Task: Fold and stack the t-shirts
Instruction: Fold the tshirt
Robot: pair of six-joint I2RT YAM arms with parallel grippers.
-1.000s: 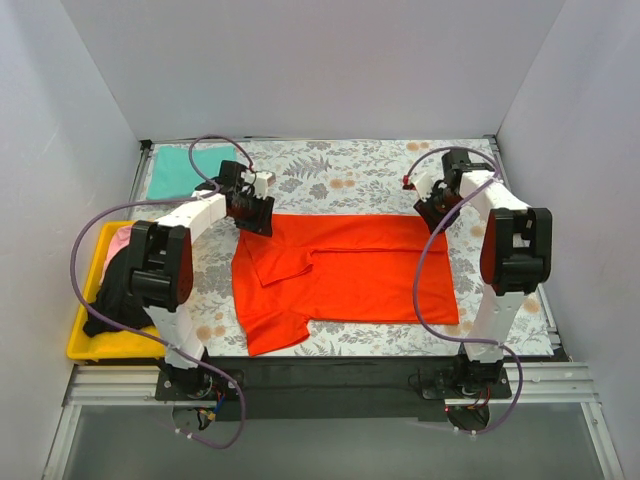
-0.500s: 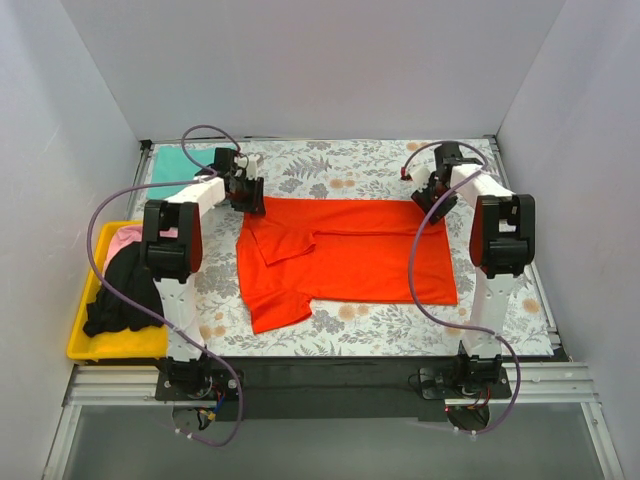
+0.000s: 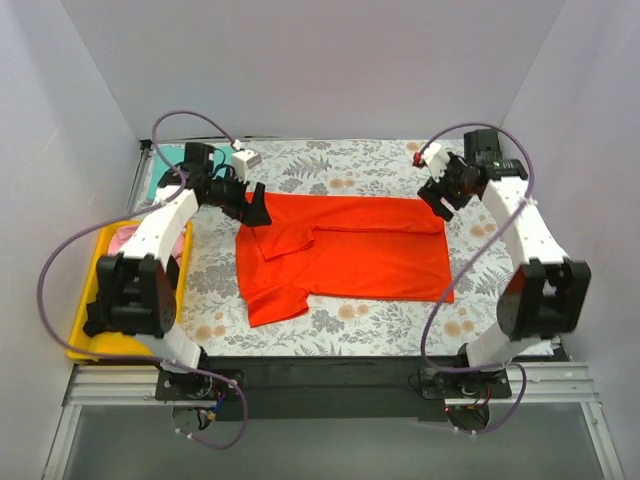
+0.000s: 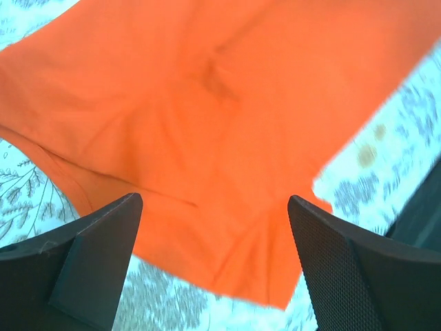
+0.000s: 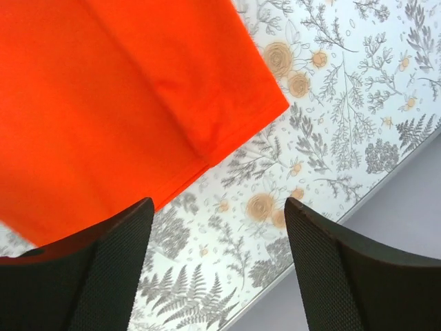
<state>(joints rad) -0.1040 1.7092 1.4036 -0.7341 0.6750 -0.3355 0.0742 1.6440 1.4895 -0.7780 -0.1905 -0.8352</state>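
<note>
The orange-red t-shirt point(image 3: 345, 255) lies flat on the floral cloth, folded lengthwise, with one sleeve sticking out at the near left. My left gripper point(image 3: 256, 208) hovers open over its far left corner, with nothing between the fingers. In the left wrist view the shirt point(image 4: 207, 103) fills the space beyond the open left gripper point(image 4: 213, 201). My right gripper point(image 3: 441, 196) hangs open by the far right corner. The right wrist view shows that corner of the shirt point(image 5: 138, 89) just past the empty right gripper point(image 5: 218, 203). A teal t-shirt point(image 3: 165, 158) lies at the back left, and a pink one point(image 3: 122, 237) peeks out of the tray.
The grey floral cloth point(image 3: 350, 165) covers the table. A yellow tray point(image 3: 82, 335) stands at the left edge, partly behind my left arm. Grey walls close in the back and both sides. Cables loop above both arms.
Both grippers carried the shirt's edge toward the back, then opened and let it go. They now hang above the far corners, and both arms have swung outward.
</note>
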